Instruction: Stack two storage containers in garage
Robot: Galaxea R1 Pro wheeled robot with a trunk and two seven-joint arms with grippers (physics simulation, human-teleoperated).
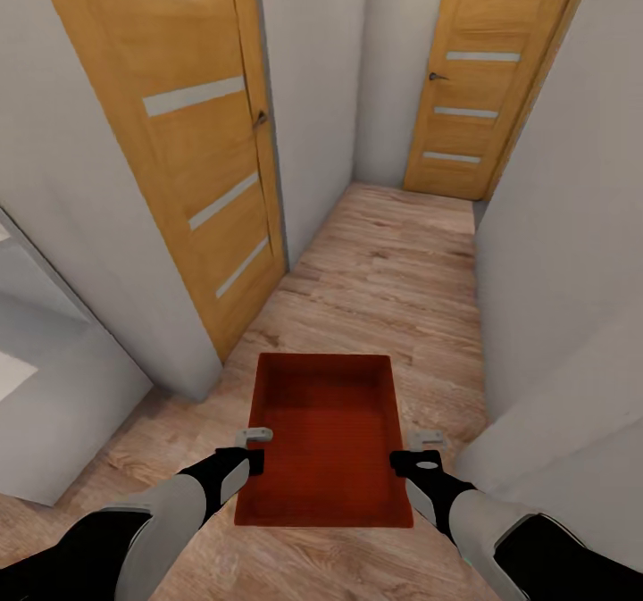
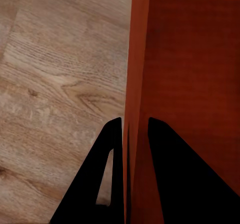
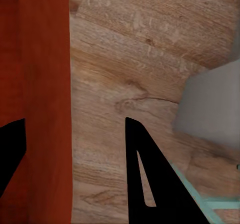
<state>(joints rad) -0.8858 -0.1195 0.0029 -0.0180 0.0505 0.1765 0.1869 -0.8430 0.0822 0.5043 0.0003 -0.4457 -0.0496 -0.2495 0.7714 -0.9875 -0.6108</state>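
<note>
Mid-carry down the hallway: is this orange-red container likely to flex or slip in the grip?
The storage container looks thin-walled, so its long sides may bow a little. The left gripper pinches just the wall edge, so a jolt could let it pivot. It is empty, so probably light. The right gripper straddles the opposite wall more loosely.

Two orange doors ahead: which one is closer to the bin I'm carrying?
The left door, closed beside the container; the other door stands at the hallway's far end.
</note>
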